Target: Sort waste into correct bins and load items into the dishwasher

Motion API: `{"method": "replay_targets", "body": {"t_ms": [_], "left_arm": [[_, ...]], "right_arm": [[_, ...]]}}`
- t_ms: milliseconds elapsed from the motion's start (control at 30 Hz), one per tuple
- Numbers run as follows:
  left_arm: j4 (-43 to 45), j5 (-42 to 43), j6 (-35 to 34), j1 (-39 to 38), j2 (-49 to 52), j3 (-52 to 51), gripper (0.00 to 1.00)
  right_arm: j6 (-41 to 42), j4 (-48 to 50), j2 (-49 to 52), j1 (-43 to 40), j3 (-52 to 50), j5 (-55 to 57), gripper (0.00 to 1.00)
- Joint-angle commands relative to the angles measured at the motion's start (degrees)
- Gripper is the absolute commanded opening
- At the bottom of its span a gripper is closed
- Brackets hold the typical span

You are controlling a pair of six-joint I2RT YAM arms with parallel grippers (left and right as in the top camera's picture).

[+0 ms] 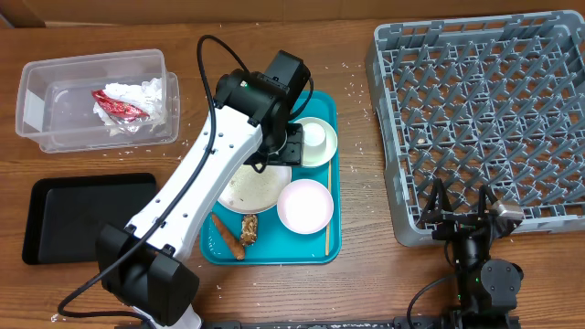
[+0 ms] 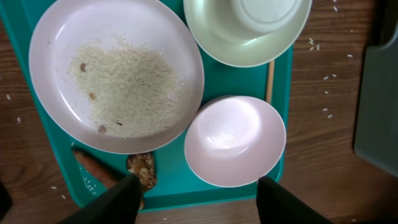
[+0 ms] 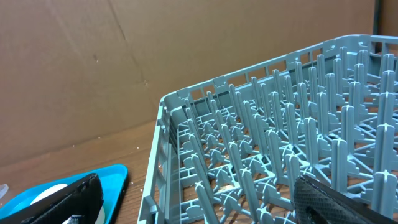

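Observation:
A teal tray (image 1: pixel 324 239) holds a pink plate (image 1: pixel 251 187) with rice residue (image 2: pixel 124 87), a pale green bowl (image 1: pixel 315 142), a pink bowl (image 1: pixel 305 205), a carrot piece (image 1: pixel 226 235), a brown food scrap (image 1: pixel 249 228) and a wooden chopstick (image 1: pixel 327 215). My left gripper (image 2: pixel 196 199) is open and empty, hovering over the tray above the plate and pink bowl (image 2: pixel 235 142). My right gripper (image 1: pixel 463 203) is open and empty at the front edge of the grey dishwasher rack (image 1: pixel 484 110), which takes up the right part of the right wrist view (image 3: pixel 273 155).
A clear plastic bin (image 1: pixel 96 100) at the back left holds crumpled white and red wrappers (image 1: pixel 128 100). A black tray (image 1: pixel 87 215) lies at the front left. Rice grains are scattered on the wooden table.

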Motion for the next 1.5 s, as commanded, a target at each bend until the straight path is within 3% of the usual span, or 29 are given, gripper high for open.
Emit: {"method": "replay_targets", "body": {"t_ms": [0, 133, 233, 267, 467, 633, 833, 933, 1000, 1233, 1467], "left_arm": [[-0.8, 3.8, 4.1, -0.2, 0.1, -1.6, 0.65], [-1.3, 4.0, 5.0, -0.2, 0.1, -3.9, 0.54], [-0.6, 4.0, 3.7, -0.2, 0.1, -6.2, 0.55], [-0.2, 4.0, 3.5, -0.2, 0.1, -7.0, 0.56], [2.1, 4.0, 3.2, -0.2, 0.1, -8.3, 0.91], [4.2, 0.6, 3.1, 1.1, 0.1, -7.5, 0.83], [-3.5, -16.1, -5.8, 9.0, 0.1, 0.7, 0.85], [-3.9, -14.8, -5.8, 14.1, 0.1, 3.5, 0.87], [-3.4, -12.2, -6.0, 17.5, 0.1, 3.9, 1.00], [-3.0, -4.1, -11.5, 26.9, 0.1, 3.9, 1.00], [-1.7, -4.1, -11.8, 28.3, 0.1, 3.9, 1.00]], "right_arm": [[-0.2, 0.3, -0.5, 0.0, -0.6, 0.3, 1.00], [-0.2, 0.3, -0.5, 0.0, -0.6, 0.3, 1.00], [-0.2, 0.3, -0.5, 0.0, -0.6, 0.3, 1.00], [-0.2, 0.3, -0.5, 0.0, -0.6, 0.3, 1.00], [-0.2, 0.3, -0.5, 0.0, -0.6, 0.3, 1.00], [-0.2, 0.3, -0.5, 0.0, -0.6, 0.3, 1.00], [-0.2, 0.3, -0.5, 0.0, -0.6, 0.3, 1.00], [-0.2, 0.3, -0.5, 0.0, -0.6, 0.3, 1.00], [-0.2, 0.3, -0.5, 0.0, -0.6, 0.3, 1.00], [-0.2, 0.4, -0.5, 0.0, -0.6, 0.3, 1.00], [0.2, 0.4, -0.5, 0.0, -0.6, -0.9, 1.00]]}}
